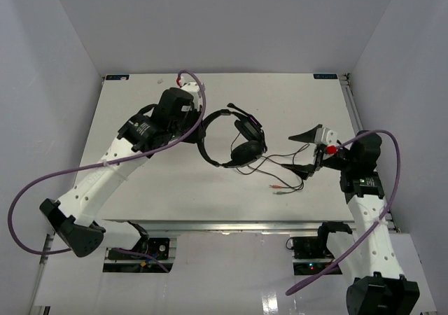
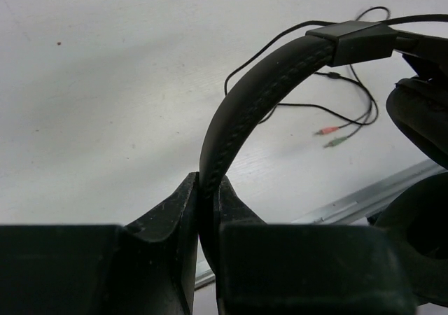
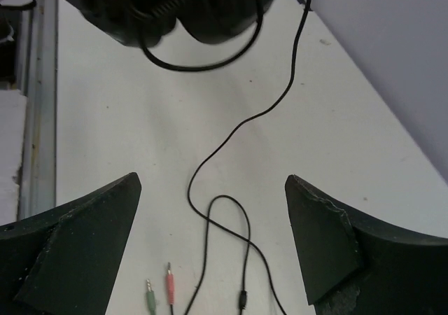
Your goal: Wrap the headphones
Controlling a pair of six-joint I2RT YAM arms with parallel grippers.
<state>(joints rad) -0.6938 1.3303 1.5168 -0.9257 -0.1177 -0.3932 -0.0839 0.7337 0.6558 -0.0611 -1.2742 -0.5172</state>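
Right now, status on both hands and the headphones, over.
Left hand shut on headphones at headband. Right hand open, over cord near plugs. Cord unwrapped, loose on table. Nothing in the way.

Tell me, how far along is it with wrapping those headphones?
Barely begun. Done: the left gripper is shut on the headband, holding the headphones. In hand: the right gripper hangs open above the loose cord. Left: all the winding, since the cord sprawls on the table, plugs free, with no turn wound yet.
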